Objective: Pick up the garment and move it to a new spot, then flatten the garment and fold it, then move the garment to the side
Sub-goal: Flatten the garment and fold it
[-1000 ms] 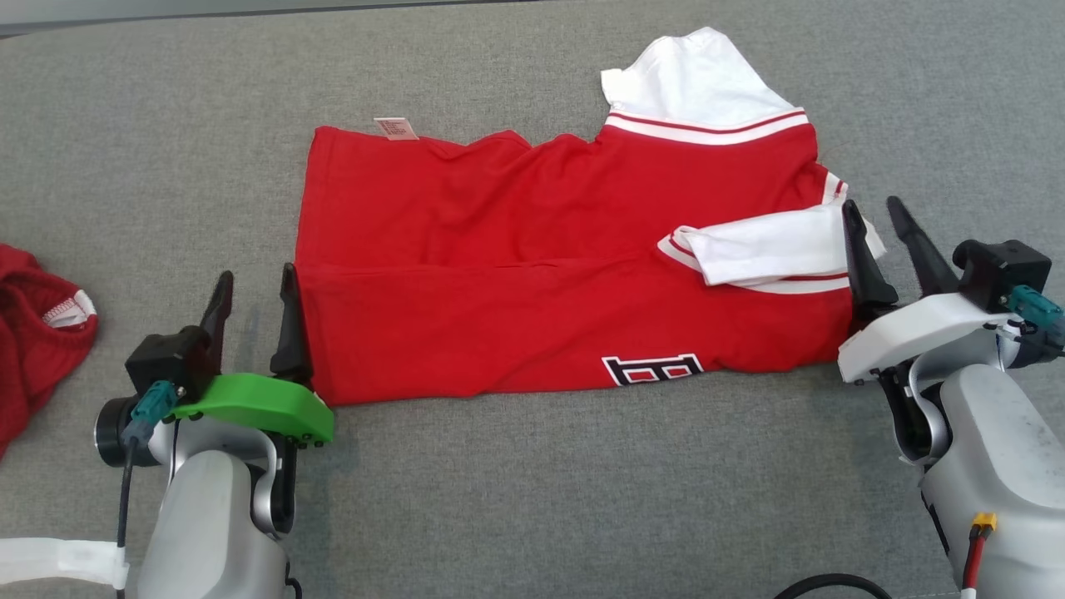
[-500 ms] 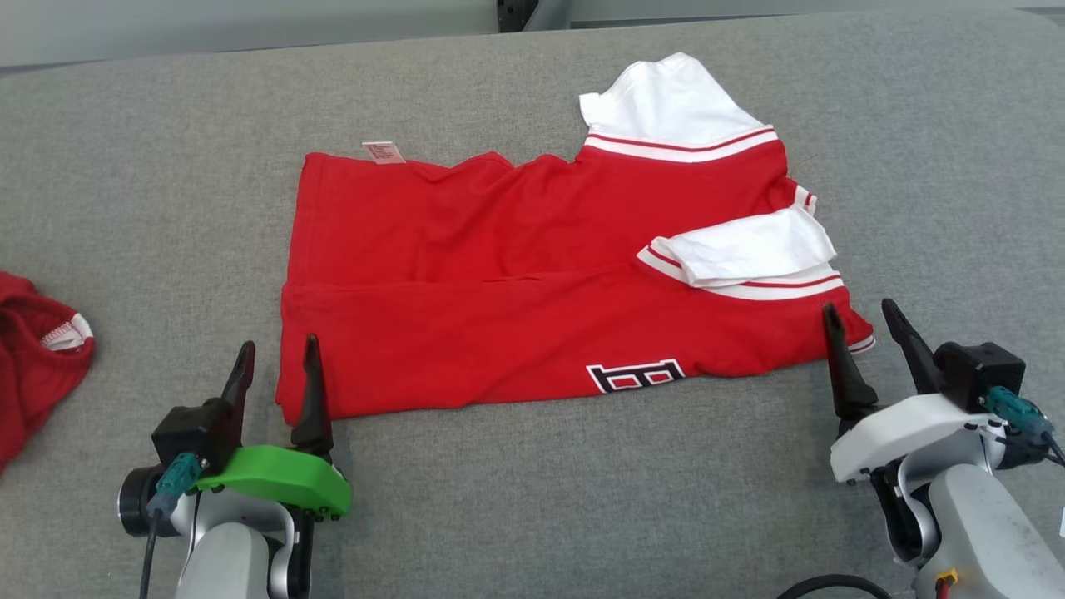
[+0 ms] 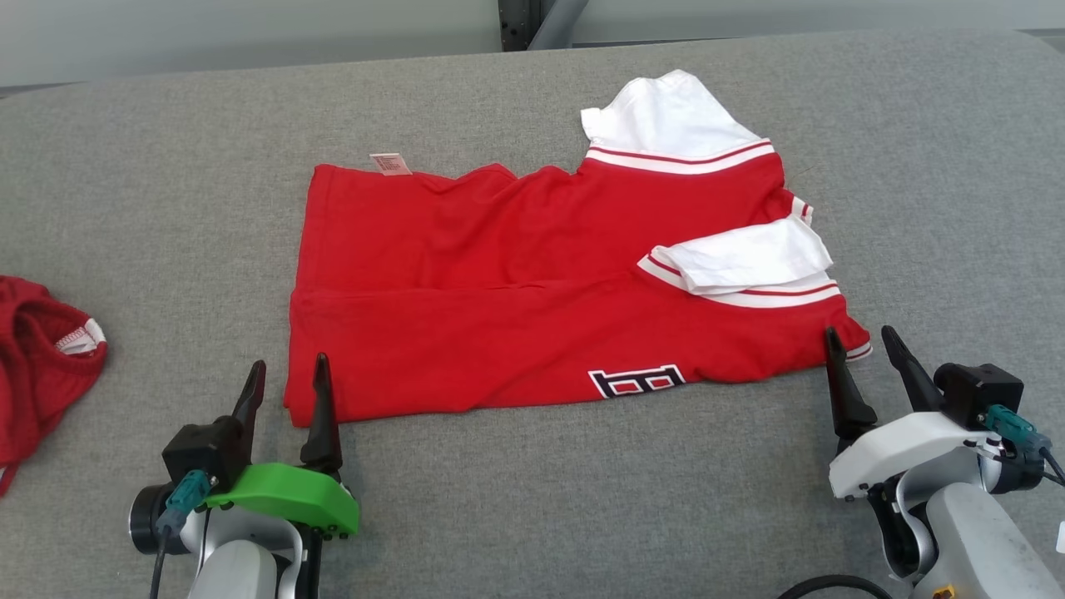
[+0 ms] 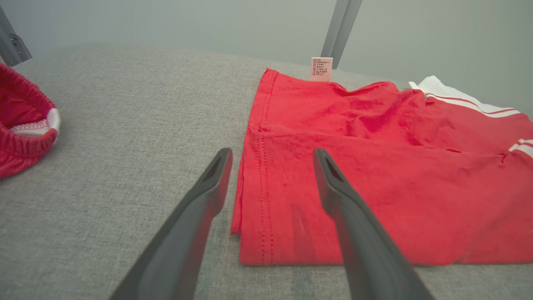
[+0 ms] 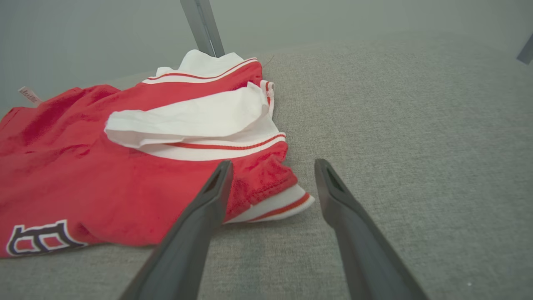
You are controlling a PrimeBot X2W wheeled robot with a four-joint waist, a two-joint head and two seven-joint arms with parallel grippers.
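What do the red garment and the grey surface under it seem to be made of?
Red garment: likely soft cotton-type knit, matte; it creases and shows stitched hems. Grey surface: probably woven upholstery fabric, matte; a fine weave texture shows.

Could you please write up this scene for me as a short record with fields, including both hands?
surface: grey fabric top
garment: red shirt, white sleeves, folded over, lying flat
label: sticking out at far edge
left hand: open, empty, at shirt's near left corner
right hand: open, empty, at shirt's near right corner
other: second red garment, bunched, far left
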